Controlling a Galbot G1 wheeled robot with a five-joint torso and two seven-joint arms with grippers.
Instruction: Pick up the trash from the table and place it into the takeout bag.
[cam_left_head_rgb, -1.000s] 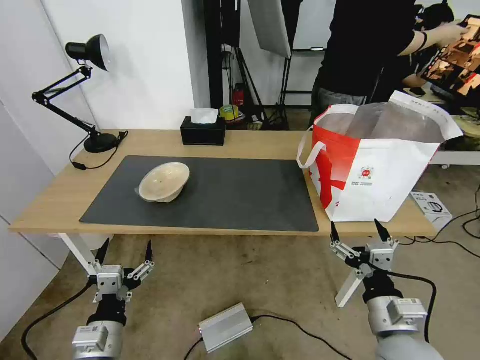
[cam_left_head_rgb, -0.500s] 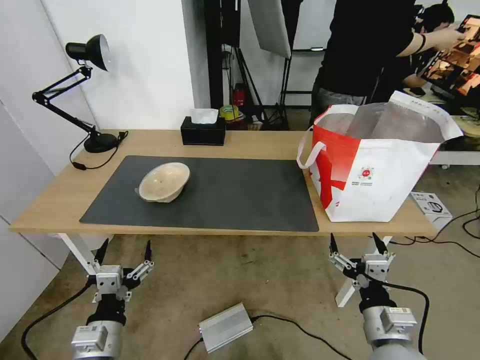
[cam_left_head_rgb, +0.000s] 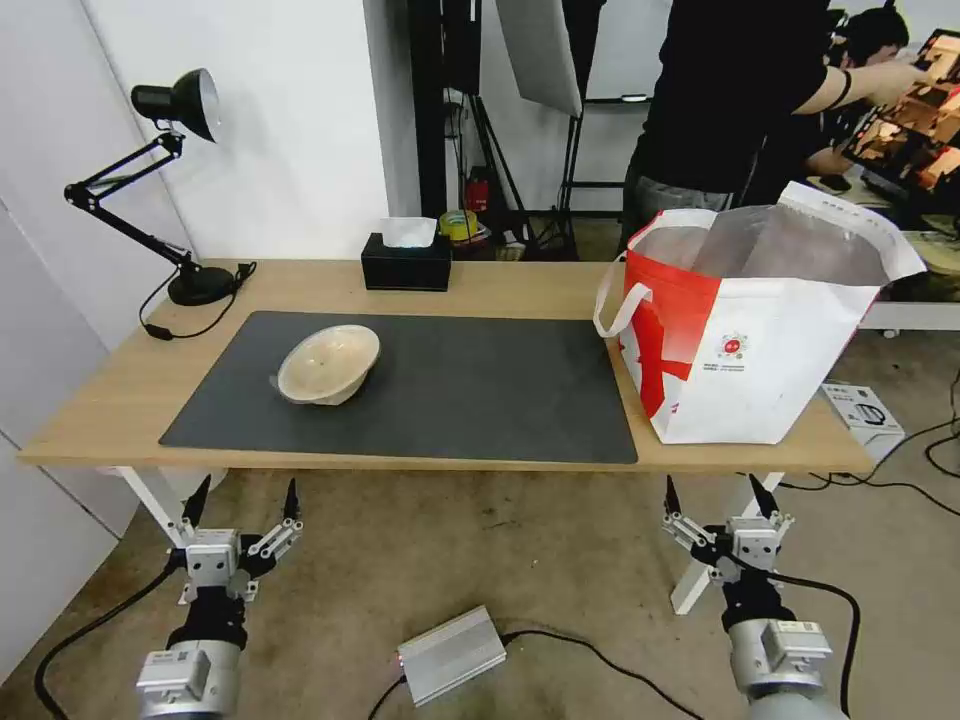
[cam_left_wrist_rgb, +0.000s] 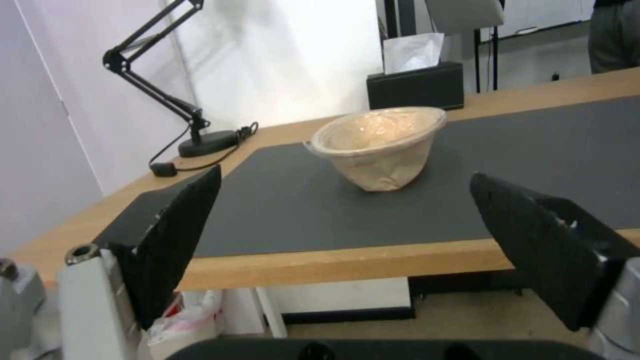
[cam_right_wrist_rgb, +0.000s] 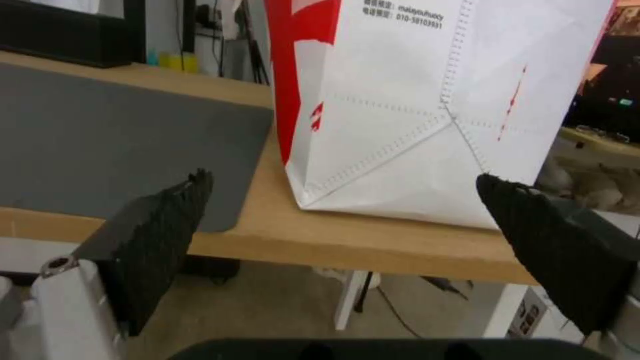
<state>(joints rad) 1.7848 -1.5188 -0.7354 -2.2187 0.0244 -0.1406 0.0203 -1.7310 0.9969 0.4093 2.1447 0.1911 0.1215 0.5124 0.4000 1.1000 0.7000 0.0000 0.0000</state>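
A shallow beige paper bowl (cam_left_head_rgb: 328, 364) (cam_left_wrist_rgb: 379, 145), the trash in view, lies tipped on the dark grey mat (cam_left_head_rgb: 470, 390) at the table's (cam_left_head_rgb: 110, 400) left half. The white-and-red takeout bag (cam_left_head_rgb: 750, 330) (cam_right_wrist_rgb: 413, 105) stands open on the table's right end, foil lining showing. My left gripper (cam_left_head_rgb: 241, 494) (cam_left_wrist_rgb: 343, 210) hangs open a little above table height, short of the table's front edge, in front of the bowl, nothing between its fingers. My right gripper (cam_left_head_rgb: 718, 493) (cam_right_wrist_rgb: 343, 210) is open a little above table height, short of the front edge, facing the bag's base.
A black tissue box (cam_left_head_rgb: 406, 262) sits at the back edge and a black desk lamp (cam_left_head_rgb: 185, 200) at the back left. A silver box (cam_left_head_rgb: 452, 654) with a cable lies on the floor between my arms. A small white box (cam_left_head_rgb: 862, 411) lies right of the table.
The right gripper has sunk a little, still above table height, the left one has not. Bowl and bag have not moved.
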